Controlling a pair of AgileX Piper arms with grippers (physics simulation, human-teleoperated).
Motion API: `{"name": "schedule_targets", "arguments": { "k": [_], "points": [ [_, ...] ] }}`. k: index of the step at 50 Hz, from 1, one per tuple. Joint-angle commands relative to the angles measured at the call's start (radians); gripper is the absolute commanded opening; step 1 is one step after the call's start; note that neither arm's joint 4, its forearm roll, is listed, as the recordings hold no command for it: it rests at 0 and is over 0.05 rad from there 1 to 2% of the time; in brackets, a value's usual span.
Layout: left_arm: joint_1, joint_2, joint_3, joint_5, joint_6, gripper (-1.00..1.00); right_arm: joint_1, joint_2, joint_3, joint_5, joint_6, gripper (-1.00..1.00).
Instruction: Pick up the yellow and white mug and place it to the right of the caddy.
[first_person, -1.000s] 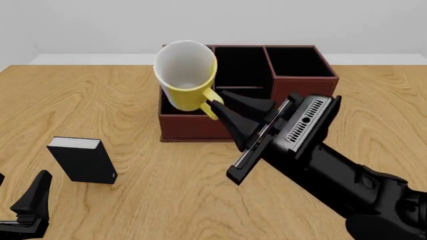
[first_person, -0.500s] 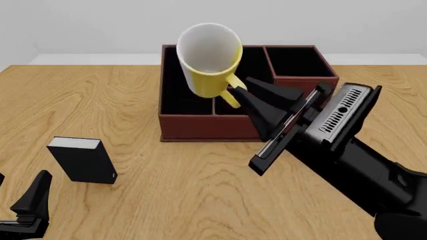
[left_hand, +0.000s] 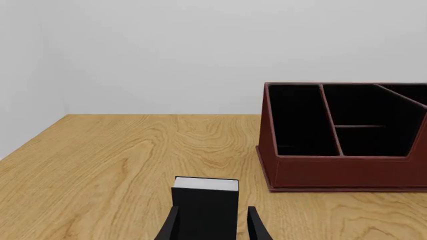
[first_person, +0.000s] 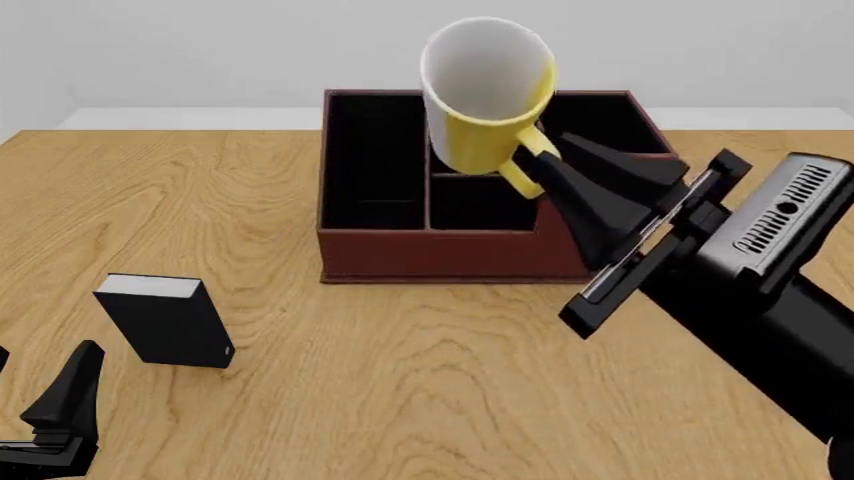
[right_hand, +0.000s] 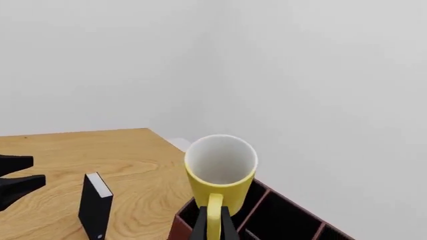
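Nearest you, your left gripper sits low at the table edge, fingers parted, holding nothing, a black block just ahead. Your right gripper is clamped on the handle of the mug, tilted in the air over the caddy.

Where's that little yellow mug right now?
In the front view the yellow mug hangs in the air above the middle of the reddish-brown caddy, tilted and held by its handle in the right gripper.
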Motion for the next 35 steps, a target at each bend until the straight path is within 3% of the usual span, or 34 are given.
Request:
{"name": "schedule_targets", "arguments": {
  "k": [1, 35],
  "points": [
    [0.0, 0.0, 0.0, 0.0, 0.0, 1.0, -0.04, -0.068, 0.008, 0.041, 0.011, -1.0],
    [0.0, 0.0, 0.0, 0.0, 0.0, 1.0, -0.119, -0.18, 0.032, 0.129, 0.006, -1.0]
  ]
}}
